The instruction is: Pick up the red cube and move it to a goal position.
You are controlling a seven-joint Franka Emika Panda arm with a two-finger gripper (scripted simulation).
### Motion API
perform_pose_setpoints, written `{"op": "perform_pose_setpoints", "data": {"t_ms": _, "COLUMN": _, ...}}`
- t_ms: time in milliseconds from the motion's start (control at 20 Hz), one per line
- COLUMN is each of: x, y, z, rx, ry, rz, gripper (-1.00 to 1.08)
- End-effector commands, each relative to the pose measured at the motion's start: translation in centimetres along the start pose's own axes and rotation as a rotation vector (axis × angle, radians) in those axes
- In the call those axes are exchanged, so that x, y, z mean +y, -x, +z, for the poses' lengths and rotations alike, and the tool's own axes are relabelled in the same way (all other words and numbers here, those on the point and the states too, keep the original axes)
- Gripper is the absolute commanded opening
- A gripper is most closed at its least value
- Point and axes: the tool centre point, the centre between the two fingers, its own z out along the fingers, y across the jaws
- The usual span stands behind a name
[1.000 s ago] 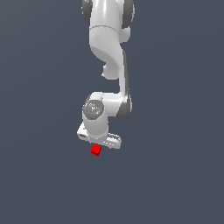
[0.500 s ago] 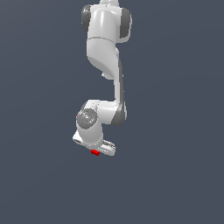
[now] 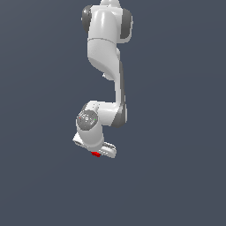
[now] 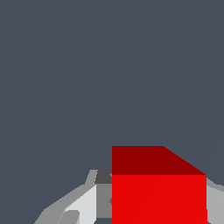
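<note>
The red cube (image 3: 95, 153) is a small red sliver under the white gripper (image 3: 98, 152) in the exterior view, mostly hidden by the hand. In the wrist view the red cube (image 4: 158, 192) fills the space between the two grey fingers (image 4: 85, 204), and its darker top face shows. One finger lies against each side of it, with no gap visible. I cannot tell from these views whether the fingers are pressing on the cube. The arm hangs down from above with the hand pointing downward.
All around is a plain dark grey-blue surface (image 3: 176, 176). The white arm links (image 3: 106, 48) rise above the hand. No goal marker shows in either view.
The hand has come down over the red cube, which showed whole below the fingers a second ago and is now mostly covered. The cube has stayed where it was.
</note>
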Motion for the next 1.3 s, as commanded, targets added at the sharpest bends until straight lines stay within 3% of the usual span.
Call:
{"op": "perform_pose_setpoints", "data": {"t_ms": 0, "x": 0.0, "y": 0.0, "z": 0.0, "rx": 0.0, "ry": 0.0, "rz": 0.0, "gripper": -1.0}}
{"op": "perform_pose_setpoints", "data": {"t_ms": 700, "x": -0.2, "y": 0.6, "z": -0.6, "rx": 0.0, "ry": 0.0, "rz": -0.001, "gripper": -1.0}}
{"op": "perform_pose_setpoints", "data": {"t_ms": 1250, "x": -1.3, "y": 4.0, "z": -4.2, "rx": 0.0, "ry": 0.0, "rz": -0.001, "gripper": -1.0}}
